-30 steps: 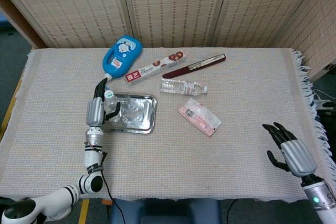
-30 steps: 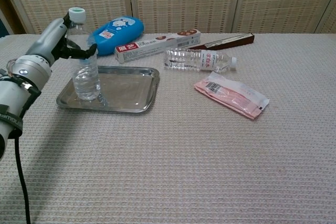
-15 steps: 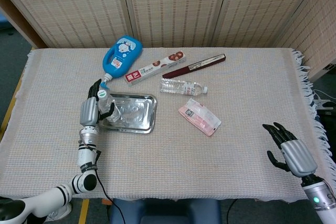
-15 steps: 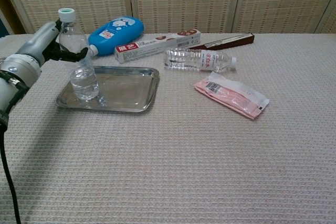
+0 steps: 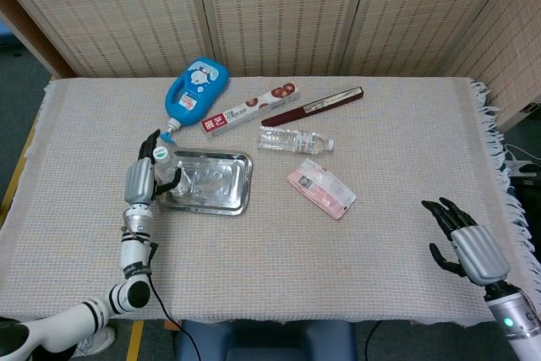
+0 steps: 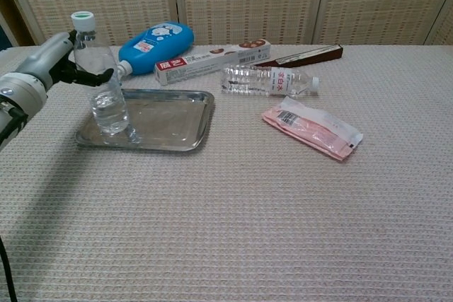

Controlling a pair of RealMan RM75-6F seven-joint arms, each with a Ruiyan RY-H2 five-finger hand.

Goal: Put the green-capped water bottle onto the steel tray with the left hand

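Detergent bottle (image 6: 153, 42) behind steel tray (image 6: 170, 119)

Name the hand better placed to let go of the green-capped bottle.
Left. The left hand already grips the green-capped bottle standing tilted on the steel tray; the right hand idles far across the table.

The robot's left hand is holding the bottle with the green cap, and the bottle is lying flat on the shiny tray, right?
Not quite. The left hand does hold the green-capped water bottle, and it is on the steel tray, but the bottle isn't lying flat. It stands on its base, leaning a little, cap up. The chest view shows this.
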